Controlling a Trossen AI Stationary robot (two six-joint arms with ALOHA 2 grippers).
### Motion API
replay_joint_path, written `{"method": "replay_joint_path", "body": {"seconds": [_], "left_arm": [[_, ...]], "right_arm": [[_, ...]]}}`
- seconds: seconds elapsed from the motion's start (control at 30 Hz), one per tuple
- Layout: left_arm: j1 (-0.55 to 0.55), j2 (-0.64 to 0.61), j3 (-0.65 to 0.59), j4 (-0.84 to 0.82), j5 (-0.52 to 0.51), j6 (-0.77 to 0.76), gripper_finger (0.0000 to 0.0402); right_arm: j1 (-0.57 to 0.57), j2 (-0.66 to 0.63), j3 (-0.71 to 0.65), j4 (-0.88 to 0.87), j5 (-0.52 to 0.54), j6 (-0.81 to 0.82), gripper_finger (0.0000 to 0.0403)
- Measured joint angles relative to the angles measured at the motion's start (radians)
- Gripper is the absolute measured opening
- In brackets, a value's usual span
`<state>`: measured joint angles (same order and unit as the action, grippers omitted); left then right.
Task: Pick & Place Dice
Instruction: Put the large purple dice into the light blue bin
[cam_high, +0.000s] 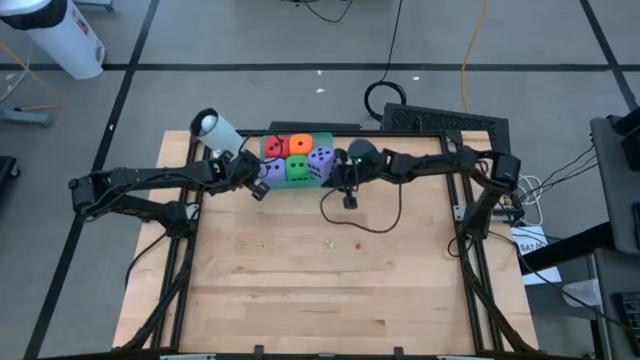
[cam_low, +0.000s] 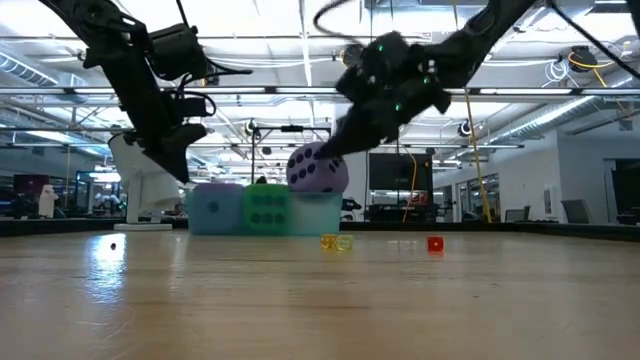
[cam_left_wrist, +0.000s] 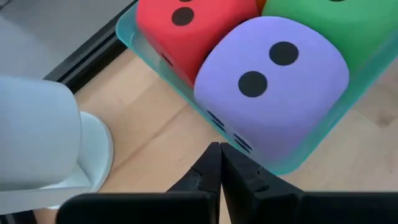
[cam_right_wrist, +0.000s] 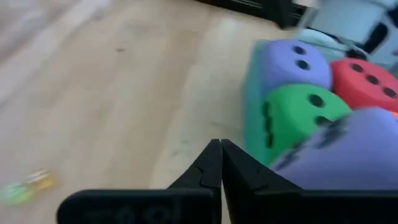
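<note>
**Both grippers empty beside a loaded tray**

Left gripper (cam_high: 258, 187) sits at the tray's left end with its fingers pressed together on nothing; in its wrist view the closed tips (cam_left_wrist: 219, 163) hover just outside the teal tray (cam_left_wrist: 314, 146), right by the lavender die (cam_left_wrist: 273, 81) that lies in the near corner next to the red die (cam_left_wrist: 180, 31). Right gripper (cam_high: 347, 190) is at the tray's opposite end, likewise closed and empty, its tips (cam_right_wrist: 219, 163) over bare wood beside the green die (cam_right_wrist: 298, 115).

Dice: from above, the red die, the orange die (cam_high: 300, 146), the green die and one lavender die lie packed in the tray at the back of the table (cam_high: 330, 280). The second purple die (cam_high: 321, 160) rides at the tray's right end; in the low view it sits higher than its neighbours and tilted, so it looks perched rather than settled, though I cannot tell how it is supported.

Judging from this, placement is essentially done and the arms are in a release or retreat stage. Any next move calls for lifting clear without nudging that perched die, or pressing it down level.

A white cylinder (cam_high: 215, 129) stands by the tray's left corner; small bits lie mid-table. No readable brand, label or writing shows on the dice or tray.
</note>
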<state>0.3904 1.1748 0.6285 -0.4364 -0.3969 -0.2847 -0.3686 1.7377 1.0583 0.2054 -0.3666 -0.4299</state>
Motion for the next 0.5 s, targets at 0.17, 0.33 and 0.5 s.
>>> {"method": "replay_joint_path", "body": {"seconds": [0.17,0.33,0.5], "left_arm": [[0.001,-0.001,0.000,0.012,0.006,0.014,0.0004],[0.001,-0.003,0.000,0.022,0.015,0.029,0.0017],[0.002,-0.003,0.000,0.022,0.025,0.041,0.0012]], "right_arm": [[0.023,-0.117,-0.004,-0.006,0.012,-0.026,0.0000],[0.003,-0.221,0.012,0.019,0.108,-0.061,0.0000],[-0.088,-0.204,0.109,-0.125,0.083,-0.066,0.0000]]}}
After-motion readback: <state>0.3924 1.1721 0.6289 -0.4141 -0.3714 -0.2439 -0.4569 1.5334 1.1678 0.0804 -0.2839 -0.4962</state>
